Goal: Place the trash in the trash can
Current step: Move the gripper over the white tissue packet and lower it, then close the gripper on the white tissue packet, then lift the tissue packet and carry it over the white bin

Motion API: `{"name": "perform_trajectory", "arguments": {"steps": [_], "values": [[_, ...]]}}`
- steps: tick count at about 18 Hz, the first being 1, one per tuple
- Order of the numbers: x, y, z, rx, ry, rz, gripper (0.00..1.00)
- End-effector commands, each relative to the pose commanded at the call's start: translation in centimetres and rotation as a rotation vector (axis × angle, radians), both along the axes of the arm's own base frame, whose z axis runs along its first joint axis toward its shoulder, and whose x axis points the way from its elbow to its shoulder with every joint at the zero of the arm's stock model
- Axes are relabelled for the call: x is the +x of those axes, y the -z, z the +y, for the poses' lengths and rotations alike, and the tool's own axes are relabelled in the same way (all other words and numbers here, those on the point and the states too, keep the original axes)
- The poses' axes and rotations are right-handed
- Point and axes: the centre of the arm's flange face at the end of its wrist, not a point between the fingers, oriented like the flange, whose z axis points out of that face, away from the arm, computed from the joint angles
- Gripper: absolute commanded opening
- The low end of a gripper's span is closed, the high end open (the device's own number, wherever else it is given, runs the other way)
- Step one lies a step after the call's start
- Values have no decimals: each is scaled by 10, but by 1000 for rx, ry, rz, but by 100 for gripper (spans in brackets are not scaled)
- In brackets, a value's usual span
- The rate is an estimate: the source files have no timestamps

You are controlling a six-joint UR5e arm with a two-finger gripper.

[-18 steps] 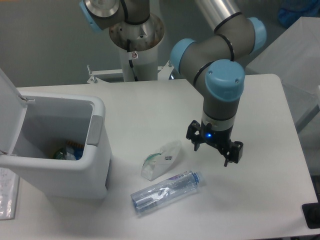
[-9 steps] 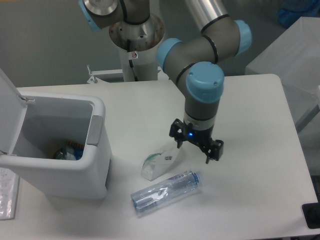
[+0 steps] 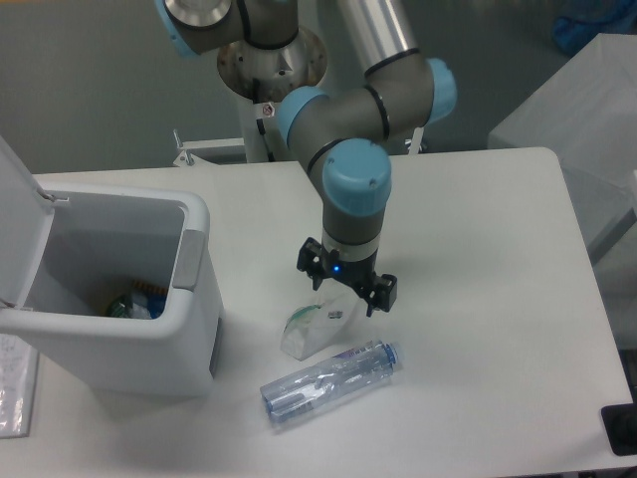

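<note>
The gripper hovers over the wrapper, jaws spread and empty; reaching step, I judge; next, descend and clamp it.

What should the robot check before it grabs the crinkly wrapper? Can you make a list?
1. Gripper is over the wrapper: ok, it hangs above the wrapper's upper end.
2. Fingers are open and holding nothing: ok.
3. Wrapper is free to lift: cannot tell, the bottle lies very close to its lower edge.
4. Trash can lid is open: ok, it is flipped up on the left.
5. Room inside the trash can: ok, only a few bits lie at the bottom.
6. Path from the wrapper to the trash can: ok, nothing stands on the table between them.
</note>
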Motion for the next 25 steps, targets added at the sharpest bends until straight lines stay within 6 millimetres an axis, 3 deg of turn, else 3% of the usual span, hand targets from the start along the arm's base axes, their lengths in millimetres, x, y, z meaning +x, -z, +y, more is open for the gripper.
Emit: {"name": "perform_trajectory", "arguments": {"steps": [2, 5, 6, 14, 25], "values": [[5, 10, 4, -18, 9, -6, 70], [3, 3, 12, 2, 10, -10, 13], [3, 3, 13, 3, 11, -9, 0], [-20, -21, 7, 46, -16, -36, 0], [-65, -131, 11, 156, -64, -222, 0]]}}
